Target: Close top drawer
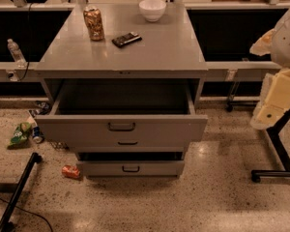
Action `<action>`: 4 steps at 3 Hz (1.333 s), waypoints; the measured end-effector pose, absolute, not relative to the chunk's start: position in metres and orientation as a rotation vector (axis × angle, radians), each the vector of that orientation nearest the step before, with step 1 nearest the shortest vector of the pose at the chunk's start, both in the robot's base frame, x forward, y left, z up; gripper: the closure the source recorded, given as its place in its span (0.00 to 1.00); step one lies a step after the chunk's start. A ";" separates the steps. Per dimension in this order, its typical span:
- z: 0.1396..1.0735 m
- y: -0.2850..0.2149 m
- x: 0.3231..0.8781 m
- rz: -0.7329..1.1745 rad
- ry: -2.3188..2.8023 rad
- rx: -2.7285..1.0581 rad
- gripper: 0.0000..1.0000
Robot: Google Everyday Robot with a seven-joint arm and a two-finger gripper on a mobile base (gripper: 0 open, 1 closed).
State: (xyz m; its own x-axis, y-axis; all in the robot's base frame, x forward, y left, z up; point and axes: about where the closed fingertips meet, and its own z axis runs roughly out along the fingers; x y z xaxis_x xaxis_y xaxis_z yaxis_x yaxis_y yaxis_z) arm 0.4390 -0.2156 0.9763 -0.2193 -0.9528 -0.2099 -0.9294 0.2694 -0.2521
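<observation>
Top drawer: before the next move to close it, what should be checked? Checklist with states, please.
1. Top drawer is pulled out and needs pushing in: ok.
2. Nothing pokes above its rim: ok.
3. Claw lined up with the drawer front: not ok; it hangs to the right of the cabinet, apart from the drawer.
4. Can and bowl on the cabinet top sit back from the front edge: ok.
5. Litter, the red can and green bag, lies on the floor at the left, below the drawer: ok.
</observation>
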 end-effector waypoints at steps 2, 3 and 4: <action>0.877 -0.198 0.469 0.066 2.149 -1.736 0.63; 0.812 -0.172 0.486 0.141 2.072 -1.769 0.86; 0.727 -0.131 0.515 0.181 1.989 -1.766 1.00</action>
State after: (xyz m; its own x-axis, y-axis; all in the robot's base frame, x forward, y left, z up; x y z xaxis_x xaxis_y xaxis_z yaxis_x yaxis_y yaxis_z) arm 0.5151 -0.1307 0.7265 -0.0602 -0.9024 -0.4267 -0.9646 0.1626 -0.2078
